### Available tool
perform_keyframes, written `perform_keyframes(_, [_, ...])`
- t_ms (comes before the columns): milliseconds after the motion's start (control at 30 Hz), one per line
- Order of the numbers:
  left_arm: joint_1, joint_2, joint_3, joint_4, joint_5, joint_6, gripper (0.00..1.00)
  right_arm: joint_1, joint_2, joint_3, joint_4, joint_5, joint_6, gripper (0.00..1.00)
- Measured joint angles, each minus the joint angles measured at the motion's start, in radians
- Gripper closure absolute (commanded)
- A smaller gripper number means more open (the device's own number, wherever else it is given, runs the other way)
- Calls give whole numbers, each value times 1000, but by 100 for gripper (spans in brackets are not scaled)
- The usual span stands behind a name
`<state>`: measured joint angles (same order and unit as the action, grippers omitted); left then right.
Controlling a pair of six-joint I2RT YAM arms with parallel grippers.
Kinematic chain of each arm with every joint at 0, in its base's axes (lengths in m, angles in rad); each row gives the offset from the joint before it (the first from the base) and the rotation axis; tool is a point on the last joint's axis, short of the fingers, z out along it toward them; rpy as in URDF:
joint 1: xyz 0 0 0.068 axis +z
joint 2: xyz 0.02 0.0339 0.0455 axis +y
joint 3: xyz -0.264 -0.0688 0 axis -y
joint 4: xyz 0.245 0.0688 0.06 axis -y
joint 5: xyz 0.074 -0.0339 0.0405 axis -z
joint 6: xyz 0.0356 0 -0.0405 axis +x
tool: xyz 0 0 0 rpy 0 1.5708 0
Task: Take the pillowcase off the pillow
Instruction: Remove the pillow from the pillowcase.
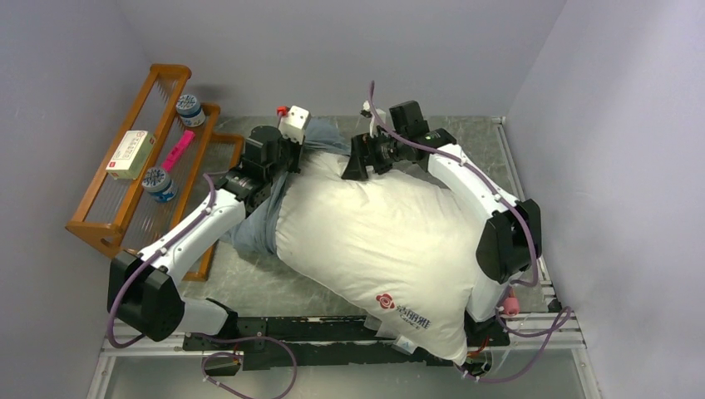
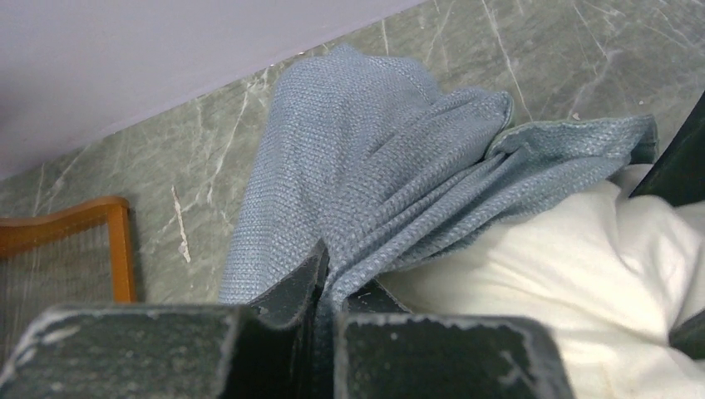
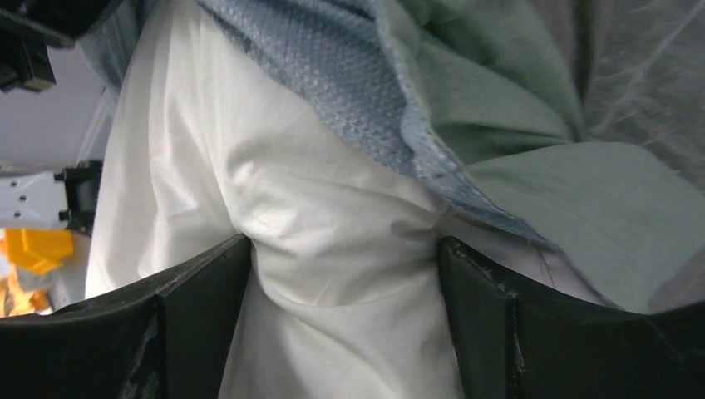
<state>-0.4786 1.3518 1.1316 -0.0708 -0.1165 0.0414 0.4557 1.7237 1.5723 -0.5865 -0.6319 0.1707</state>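
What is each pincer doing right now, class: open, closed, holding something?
Left pincer: closed on the pillowcase.
Right pincer: open, straddling a fold of the pillow.

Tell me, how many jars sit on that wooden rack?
2: far jar at the rack's back end, near jar at its front; others may hide behind the left arm.

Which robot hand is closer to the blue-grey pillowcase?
Left. The left gripper is pinched shut on the pillowcase itself. The right gripper stands open around a bulge of the white pillow, with the pillowcase edge just beyond its fingers.
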Motion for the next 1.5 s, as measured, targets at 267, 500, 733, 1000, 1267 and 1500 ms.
perform_keyframes(267, [2, -1, -13, -2, -2, 0, 95, 49, 31, 15, -72, -62, -140, 94])
perform_keyframes(500, [4, -2, -14, -1, -3, 1, 71, 68, 25, 22, -96, -47, -233, 100])
perform_keyframes(733, [13, -50, -14, 9, 118, 26, 36, 103, -2, 35, -123, -3, -291, 100])
perform_keyframes(1000, [13, -67, 37, 21, 365, 93, 27, 131, -33, 37, -139, 24, -333, 100])
perform_keyframes(1267, [12, 2, 114, -1, 474, 102, 63, 145, -74, 23, -138, 27, -360, 100])
perform_keyframes(1500, [11, 72, 164, -60, 372, 68, 95, 150, -140, -39, -99, 46, -397, 100])
